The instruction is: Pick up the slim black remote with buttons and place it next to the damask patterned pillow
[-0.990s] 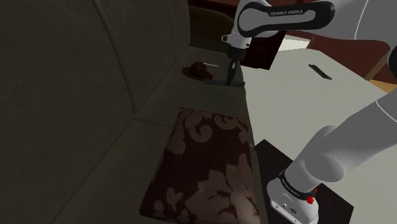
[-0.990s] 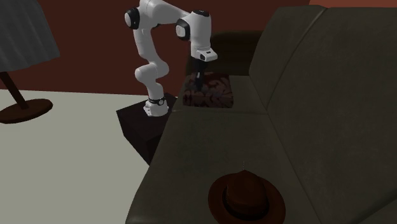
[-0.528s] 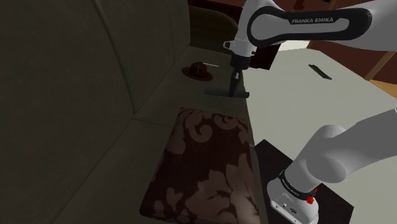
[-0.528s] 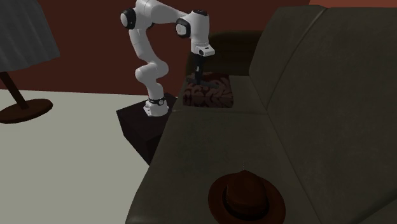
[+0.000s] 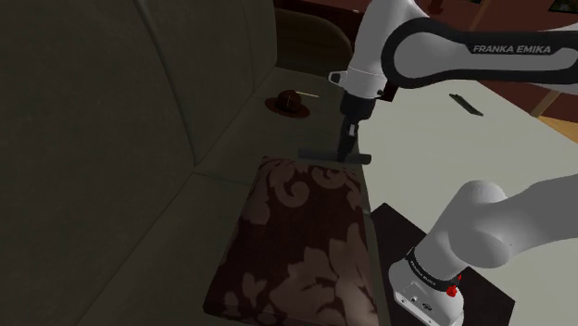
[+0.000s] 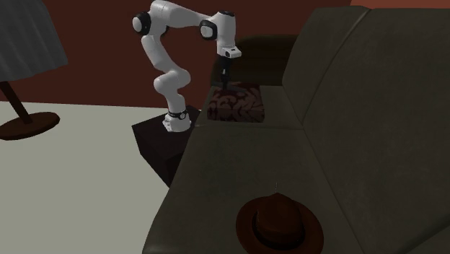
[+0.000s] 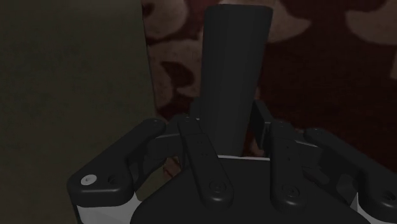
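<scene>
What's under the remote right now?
Beneath the remote, clasped by the gripper, show the damask pillow and the sofa seat; the patch directly behind it is covered.

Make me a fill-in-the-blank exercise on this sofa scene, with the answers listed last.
1. The tool is ____ on the slim black remote.
2. The patterned pillow lies flat on the sofa's ____, not against its backrest.
3. The hat on the sofa is ____ in colour.

Missing words: shut; seat; brown.
</scene>
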`<action>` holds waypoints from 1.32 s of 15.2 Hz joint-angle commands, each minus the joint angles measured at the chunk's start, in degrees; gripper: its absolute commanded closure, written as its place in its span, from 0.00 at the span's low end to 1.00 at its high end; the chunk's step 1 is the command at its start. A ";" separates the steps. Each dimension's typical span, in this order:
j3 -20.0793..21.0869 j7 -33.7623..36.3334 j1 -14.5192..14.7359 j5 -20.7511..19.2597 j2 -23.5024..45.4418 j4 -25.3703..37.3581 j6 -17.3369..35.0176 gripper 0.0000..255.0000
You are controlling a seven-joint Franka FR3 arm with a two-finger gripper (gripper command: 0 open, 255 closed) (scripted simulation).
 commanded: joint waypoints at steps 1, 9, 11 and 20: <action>1.98 2.52 1.26 1.56 -2.09 -1.42 -0.39 1.00; 10.40 12.80 6.88 8.67 -8.88 -4.44 -2.64 1.00; 12.69 15.52 8.28 10.58 -9.88 -4.52 -3.03 1.00; 23.79 28.14 13.43 18.79 -10.65 -1.59 -3.46 1.00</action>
